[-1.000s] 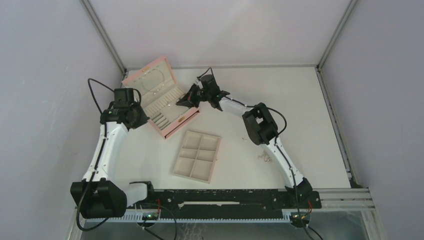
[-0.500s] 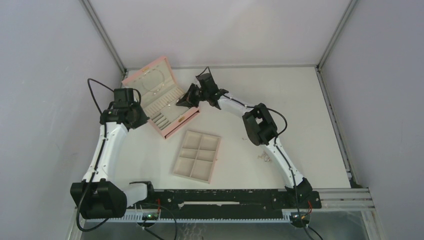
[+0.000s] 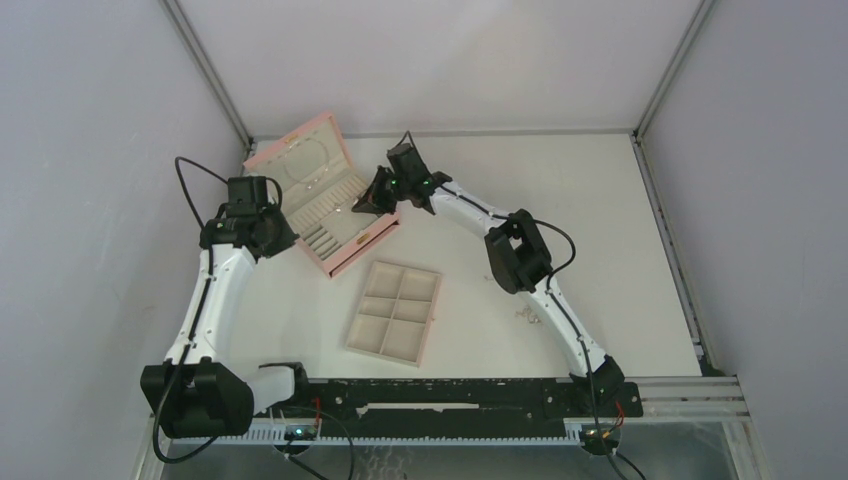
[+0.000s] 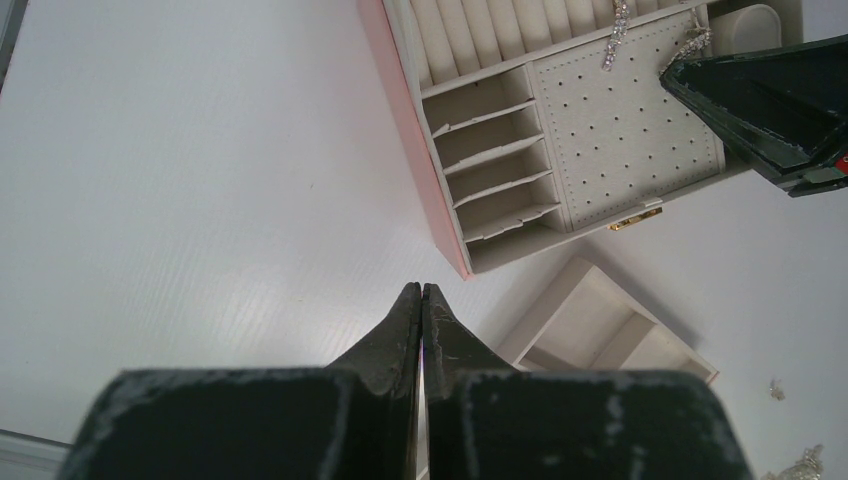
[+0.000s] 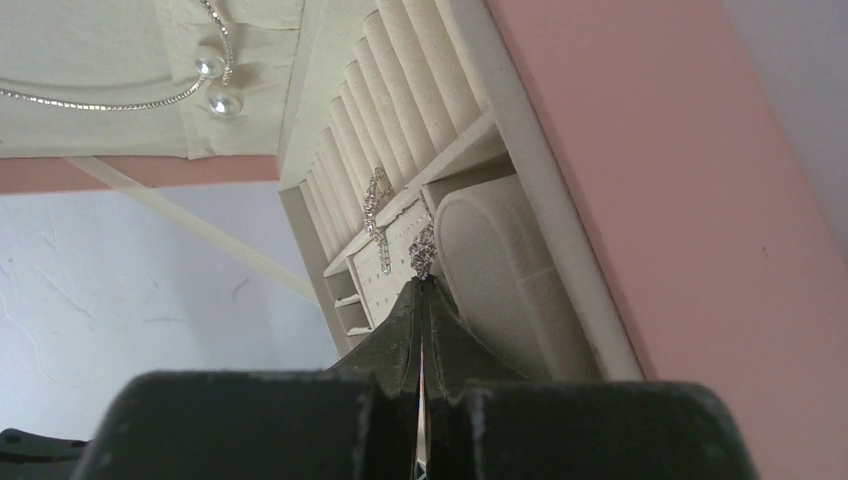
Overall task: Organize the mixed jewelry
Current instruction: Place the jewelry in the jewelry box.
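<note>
— Where is the jewelry seen?
— A glittery earring (image 5: 422, 252) seems to be pinched in the closed tips of the right claw (image 5: 421, 285), over the pink box's (image 5: 640, 150) padded insert, though the view is cramped. A second earring (image 5: 378, 205) is laid just beside it. Loose pieces (image 3: 527, 315) are scattered right of the tray (image 3: 394, 313).
— And the left claw (image 4: 420, 292)?
— Closed on nothing, held above the table (image 4: 200, 180), left of the box.

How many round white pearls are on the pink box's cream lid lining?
2: upper pearl and lower pearl, close together beside the thin silver chain; more may be hidden.
</note>
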You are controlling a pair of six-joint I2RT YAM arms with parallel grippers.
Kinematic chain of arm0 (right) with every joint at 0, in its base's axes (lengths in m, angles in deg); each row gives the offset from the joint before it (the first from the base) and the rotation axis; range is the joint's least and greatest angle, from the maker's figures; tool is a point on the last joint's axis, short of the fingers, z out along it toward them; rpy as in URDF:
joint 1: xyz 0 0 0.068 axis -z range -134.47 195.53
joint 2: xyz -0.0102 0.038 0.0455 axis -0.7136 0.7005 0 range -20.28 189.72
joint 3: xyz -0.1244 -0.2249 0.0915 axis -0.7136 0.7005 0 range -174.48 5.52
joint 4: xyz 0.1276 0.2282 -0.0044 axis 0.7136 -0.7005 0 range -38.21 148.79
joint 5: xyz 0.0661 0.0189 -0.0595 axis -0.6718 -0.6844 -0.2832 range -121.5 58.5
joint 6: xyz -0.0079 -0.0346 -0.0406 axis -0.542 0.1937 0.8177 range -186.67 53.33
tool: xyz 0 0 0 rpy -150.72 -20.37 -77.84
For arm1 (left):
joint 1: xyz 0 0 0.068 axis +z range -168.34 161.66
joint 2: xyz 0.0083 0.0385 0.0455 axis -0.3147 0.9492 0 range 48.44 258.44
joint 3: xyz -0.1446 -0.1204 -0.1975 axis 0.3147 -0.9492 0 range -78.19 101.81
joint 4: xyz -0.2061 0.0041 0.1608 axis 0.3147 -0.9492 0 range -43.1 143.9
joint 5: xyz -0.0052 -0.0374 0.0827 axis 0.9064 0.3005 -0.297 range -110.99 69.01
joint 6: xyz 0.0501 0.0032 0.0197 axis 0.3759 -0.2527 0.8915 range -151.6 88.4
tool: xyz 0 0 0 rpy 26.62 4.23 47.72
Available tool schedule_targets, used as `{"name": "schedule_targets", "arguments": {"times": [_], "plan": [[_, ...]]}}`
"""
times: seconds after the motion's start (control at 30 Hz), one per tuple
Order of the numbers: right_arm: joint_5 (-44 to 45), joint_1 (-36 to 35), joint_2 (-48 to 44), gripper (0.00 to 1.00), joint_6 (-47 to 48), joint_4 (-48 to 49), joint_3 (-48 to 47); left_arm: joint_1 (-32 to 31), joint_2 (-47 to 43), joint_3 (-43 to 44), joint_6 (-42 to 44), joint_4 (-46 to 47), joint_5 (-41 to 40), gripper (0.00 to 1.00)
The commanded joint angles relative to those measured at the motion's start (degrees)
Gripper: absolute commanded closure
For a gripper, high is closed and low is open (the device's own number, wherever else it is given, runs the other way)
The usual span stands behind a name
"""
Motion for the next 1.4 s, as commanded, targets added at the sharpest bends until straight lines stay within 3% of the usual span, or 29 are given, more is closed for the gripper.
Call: {"name": "schedule_targets", "arguments": {"times": [0.0, 0.2, 0.33, 0.7, 1.37], "plan": [[5.3, 0.3, 0.6, 1.00, 3.3, -8.3, -1.2, 0.6, -1.2, 1.2, 1.4, 0.5, -0.1, 0.96], [5.1, 0.0, 1.1, 1.00, 4.1, -9.2, -2.7, 0.6, -1.2, 1.2, 1.4, 0.5, 0.1, 0.97], [4.7, 0.0, 0.2, 0.90, 4.3, -8.8, -3.3, 0.6, -1.7, 1.2, 1.4, 0.5, 0.1, 0.97], [1.8, 0.0, -1.9, 0.78, 4.4, -5.5, -4.2, 0.6, -2.5, 1.1, 1.4, 0.3, 0.1, 0.96], [-0.7, 0.0, -9.6, 0.75, 4.7, -0.6, 2.9, 0.6, -3.7, 0.9, 1.4, 0.0, 0.3, 0.96]]}}
